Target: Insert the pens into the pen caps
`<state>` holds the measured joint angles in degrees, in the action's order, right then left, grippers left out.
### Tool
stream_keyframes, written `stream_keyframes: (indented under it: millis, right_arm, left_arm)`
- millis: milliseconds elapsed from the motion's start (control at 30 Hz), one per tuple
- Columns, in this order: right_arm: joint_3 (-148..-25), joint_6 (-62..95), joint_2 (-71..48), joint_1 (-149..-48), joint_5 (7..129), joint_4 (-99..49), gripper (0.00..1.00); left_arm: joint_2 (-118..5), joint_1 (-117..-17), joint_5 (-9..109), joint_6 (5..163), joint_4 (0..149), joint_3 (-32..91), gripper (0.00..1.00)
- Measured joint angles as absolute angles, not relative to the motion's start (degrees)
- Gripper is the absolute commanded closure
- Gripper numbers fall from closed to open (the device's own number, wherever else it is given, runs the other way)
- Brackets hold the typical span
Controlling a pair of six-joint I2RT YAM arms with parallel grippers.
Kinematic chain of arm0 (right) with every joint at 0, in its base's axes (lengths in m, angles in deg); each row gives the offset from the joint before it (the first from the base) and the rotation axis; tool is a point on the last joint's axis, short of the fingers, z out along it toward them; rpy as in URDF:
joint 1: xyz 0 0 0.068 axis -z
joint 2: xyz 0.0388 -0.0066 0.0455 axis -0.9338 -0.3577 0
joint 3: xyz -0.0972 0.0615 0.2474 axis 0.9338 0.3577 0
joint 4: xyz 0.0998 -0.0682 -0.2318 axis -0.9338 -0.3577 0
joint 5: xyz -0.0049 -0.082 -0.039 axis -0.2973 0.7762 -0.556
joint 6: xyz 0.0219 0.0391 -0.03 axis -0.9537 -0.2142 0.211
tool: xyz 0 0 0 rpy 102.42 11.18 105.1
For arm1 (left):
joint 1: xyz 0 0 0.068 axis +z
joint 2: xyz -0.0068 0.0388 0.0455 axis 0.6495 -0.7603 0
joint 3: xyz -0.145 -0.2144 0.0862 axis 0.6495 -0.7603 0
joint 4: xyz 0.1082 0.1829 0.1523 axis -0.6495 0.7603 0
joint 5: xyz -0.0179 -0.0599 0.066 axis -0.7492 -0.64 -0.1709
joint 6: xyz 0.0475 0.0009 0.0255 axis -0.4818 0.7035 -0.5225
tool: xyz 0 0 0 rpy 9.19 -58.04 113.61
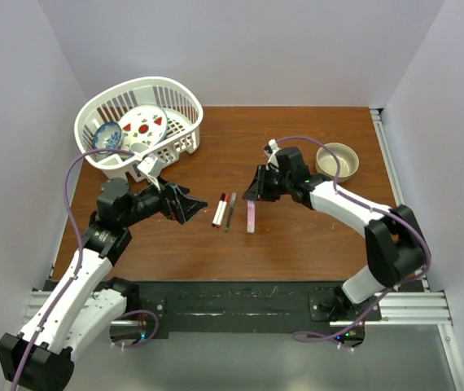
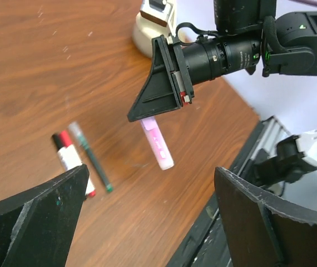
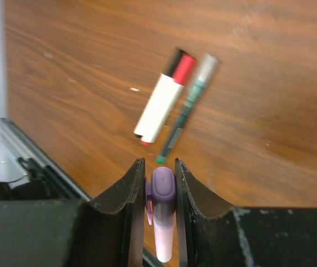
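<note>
My right gripper (image 1: 256,192) is shut on the pink pen (image 1: 251,217) and holds it tilted, its lower end near the table. In the right wrist view the jaws (image 3: 159,164) clamp the pen's purple capped end (image 3: 162,189). The white pen with a red end (image 1: 220,209) and the dark pen (image 1: 230,211) lie side by side on the table, left of the pink pen. My left gripper (image 1: 188,204) is open and empty just left of them. In the left wrist view (image 2: 150,173) it faces the pink pen (image 2: 158,144). No loose pen caps show.
A white basket (image 1: 175,85) with a plate and a small bowl stands at the back left. A beige bowl (image 1: 338,148) stands at the back right, behind my right arm. A black rail runs along the table's near edge (image 1: 240,295).
</note>
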<state>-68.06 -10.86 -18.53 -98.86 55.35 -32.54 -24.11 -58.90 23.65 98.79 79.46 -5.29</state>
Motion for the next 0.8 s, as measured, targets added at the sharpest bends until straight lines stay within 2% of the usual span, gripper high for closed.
stream_keyframes:
  millis: [400, 500, 533, 567, 667, 733, 800]
  right_arm:
    - [-71.77, -12.31, -35.36, -98.58, 58.54, -32.00, 0.84]
    - [-74.42, -12.85, -37.85, -98.58, 59.57, -32.09, 0.76]
    - [-75.29, -12.96, -38.46, -98.58, 59.94, -32.04, 0.72]
    - [-76.05, -13.14, -38.90, -98.58, 60.44, -32.00, 0.60]
    - [-77.48, -13.68, -39.78, -98.60, 61.43, -31.65, 0.45]
    - [-78.15, -13.77, -40.32, -98.56, 62.23, -31.61, 0.39]
    - [-78.70, -13.66, -40.41, -98.49, 62.72, -31.69, 0.24]
  left_arm:
    - [-23.54, -58.90, 28.85, 94.48, 85.38, -5.31, 0.00]
    - [-23.02, -58.90, 29.00, 94.16, 85.55, -5.31, 0.00]
    - [-22.85, -58.90, 29.09, 94.13, 85.60, -5.31, 0.00]
    - [-22.65, -58.90, 29.20, 94.13, 85.64, -5.31, 0.00]
    - [-21.93, -58.90, 29.53, 94.13, 85.73, -5.33, 0.00]
    - [-21.64, -58.90, 29.62, 94.13, 85.73, -5.33, 0.00]
    - [-21.58, -58.90, 29.53, 94.13, 85.73, -5.33, 0.00]
